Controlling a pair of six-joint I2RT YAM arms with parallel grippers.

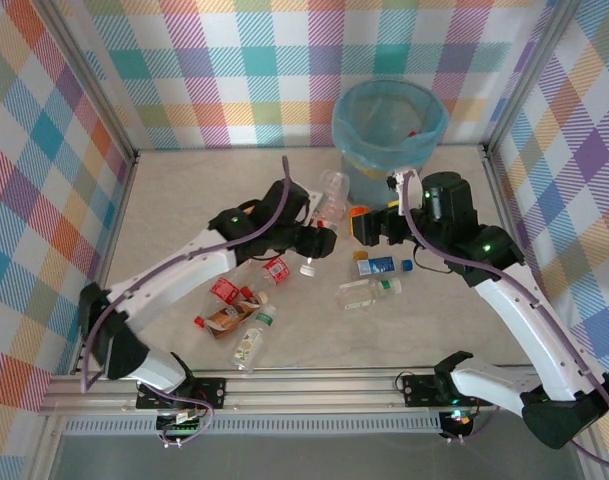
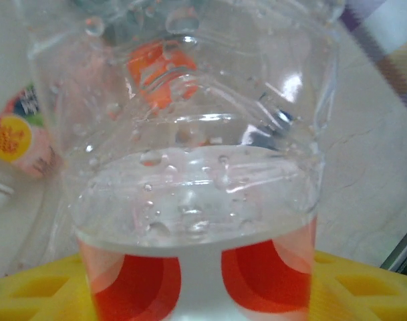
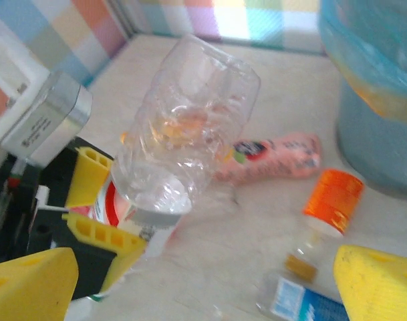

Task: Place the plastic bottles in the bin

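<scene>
Far on the worktop (image 1: pixel 174 190), right of centre, I logged the bin (image 1: pixel 356 150): upright, lined with a pale blue bag.

Left claw (image 2: pixel 200 284): partly closed, its yellow fingers (image 3: pixel 89 175) clamped on a clear bottle (image 3: pixel 183 134) at the red-and-white label. That bottle was raised off the worktop and tilted, just beside the bin's near wall.

Right claw (image 3: pixel 203 287): spread wide, gripping nothing, poised just right of the held bottle.

Below the right claw I noted an orange-capped bottle (image 3: pixel 331 204) and a blue-labelled bottle (image 3: pixel 300 301) lying on the worktop. A pink bottle (image 3: pixel 277 157) lay beyond them, near the bin.

Nearer the arm bases were a white-capped bottle (image 1: pixel 369 293), clear and on its side, and left of centre a loose cluster (image 1: pixel 239 310) of several red-, brown- and green-labelled bottles.
</scene>
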